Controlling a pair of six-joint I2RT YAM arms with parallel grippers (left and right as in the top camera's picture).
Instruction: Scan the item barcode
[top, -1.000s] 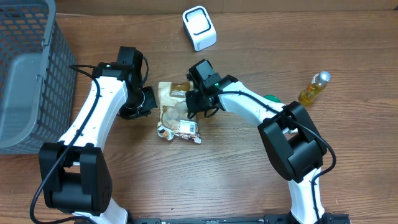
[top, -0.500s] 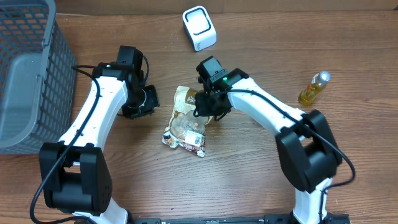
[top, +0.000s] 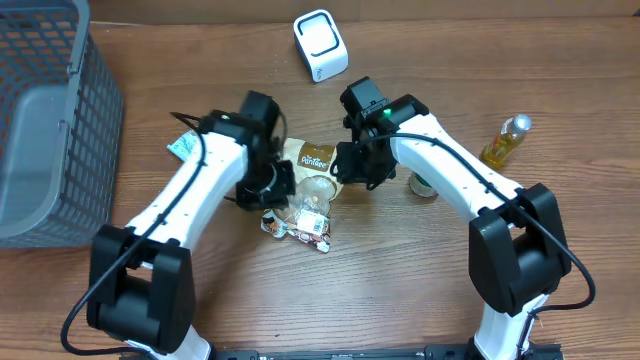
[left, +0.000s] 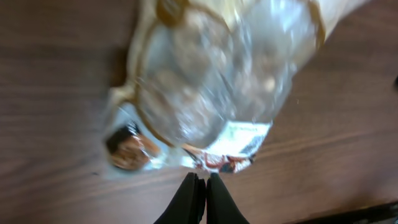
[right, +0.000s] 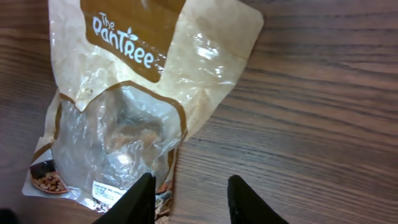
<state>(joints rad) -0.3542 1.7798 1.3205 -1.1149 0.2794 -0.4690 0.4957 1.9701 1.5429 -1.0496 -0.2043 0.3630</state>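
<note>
The item is a tan and clear snack bag (top: 308, 188) with a brown label, lying flat on the wooden table between both arms. A white sticker (right: 109, 190) sits near its bottom edge; I cannot read a barcode. My right gripper (top: 340, 178) is open at the bag's right edge, one finger over the bag (right: 124, 93) and the other over bare wood, with nothing held between them. My left gripper (left: 202, 182) is shut and empty, its tips hovering above the bag's (left: 211, 81) clear window. The white scanner (top: 320, 45) stands at the back of the table.
A grey mesh basket (top: 50, 120) fills the far left. A yellow bottle (top: 505, 140) stands at the right, and a small green-rimmed round thing (top: 425, 185) lies beside the right arm. A teal packet (top: 180, 147) lies left of the left arm.
The right gripper has opened and let go of the bag, which now lies flat. The left arm has swung right to the bag's left side. The right arm shifted right, uncovering the green-rimmed thing.
</note>
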